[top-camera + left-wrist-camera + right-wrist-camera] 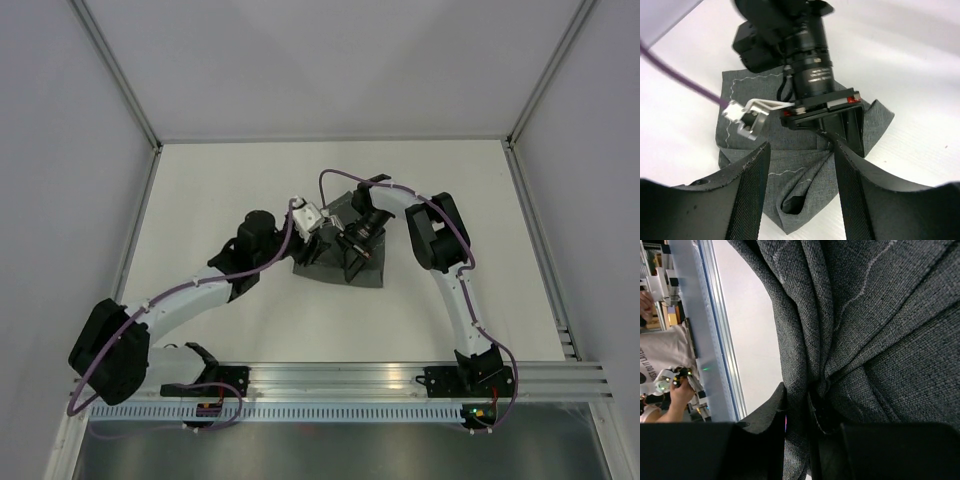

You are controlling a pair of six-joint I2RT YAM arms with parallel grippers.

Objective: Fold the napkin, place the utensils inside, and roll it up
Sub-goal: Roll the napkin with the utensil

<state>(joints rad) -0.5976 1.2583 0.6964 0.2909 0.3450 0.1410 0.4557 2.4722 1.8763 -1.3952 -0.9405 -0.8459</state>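
The dark grey napkin (325,272) lies bunched in the middle of the white table, with both grippers over it. My right gripper (352,268) is shut on a gathered fold of the napkin (880,315), and the cloth fills the middle and right of the right wrist view. My left gripper (312,250) is open just left of it. In the left wrist view it (800,146) straddles a raised fold of the napkin (755,90) without touching it, and the right gripper (832,131) pinches the cloth just beyond. No utensil shows in any view.
An aluminium rail (340,375) runs along the table's near edge, with both arm bases on it. White walls and metal frame posts (120,75) enclose the table on three sides. The table (250,180) is plain white.
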